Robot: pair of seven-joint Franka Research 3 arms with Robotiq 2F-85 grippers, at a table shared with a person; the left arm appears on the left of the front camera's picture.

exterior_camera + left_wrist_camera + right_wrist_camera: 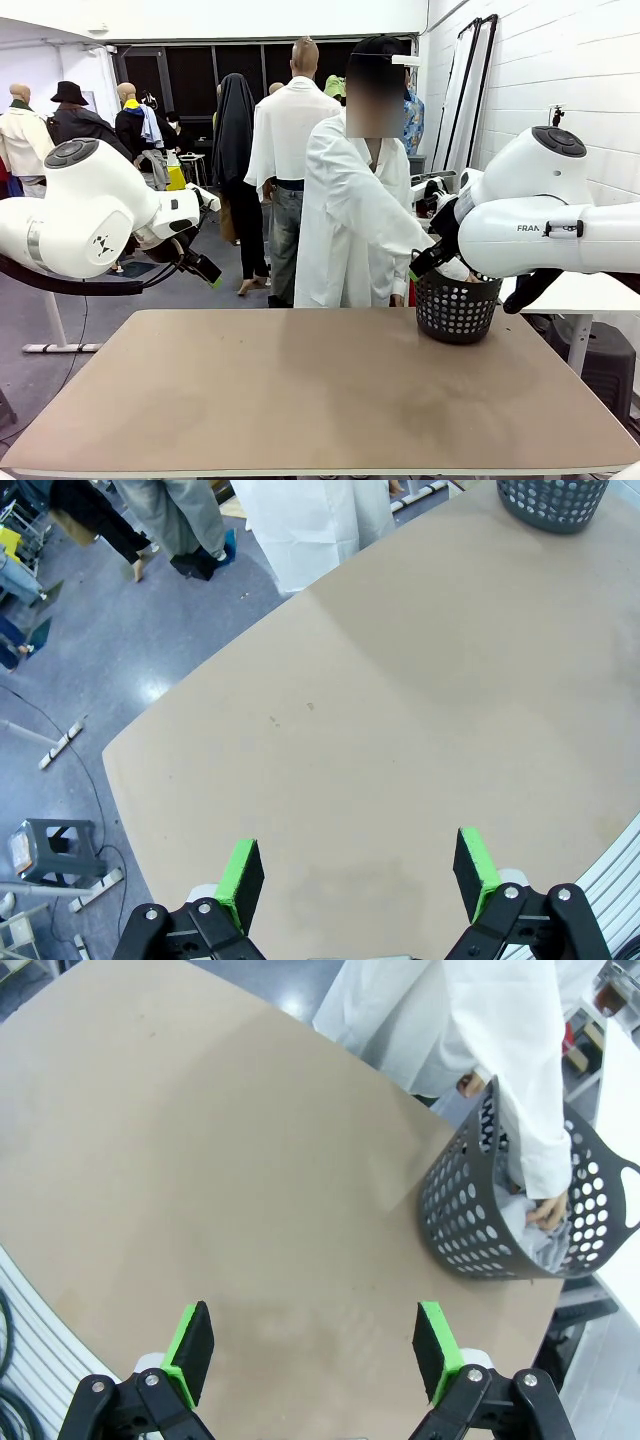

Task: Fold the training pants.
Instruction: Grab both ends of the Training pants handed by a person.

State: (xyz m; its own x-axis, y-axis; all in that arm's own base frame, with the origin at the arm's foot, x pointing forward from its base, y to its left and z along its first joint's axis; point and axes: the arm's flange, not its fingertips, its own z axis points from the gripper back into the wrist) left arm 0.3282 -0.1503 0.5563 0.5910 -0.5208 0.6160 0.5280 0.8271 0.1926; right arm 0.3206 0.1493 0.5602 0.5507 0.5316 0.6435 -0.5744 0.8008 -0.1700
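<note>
In the front view the left pincer point(205, 270) hangs off the tabletop's point(300, 400) 10 o'clock edge. The right pincer point(428, 262) is beside the basket point(457, 310) at 2 o'clock, where a person point(350, 220) reaches in. From the left wrist, that pincer point(356, 858) gapes wide above the tabletop, with the basket at 1 o'clock. From the right wrist, its pincer point(312, 1328) is likewise spread, and the pants point(515, 1225) lie bunched in the basket at 2 o'clock under the person's hand point(548, 1212).
</note>
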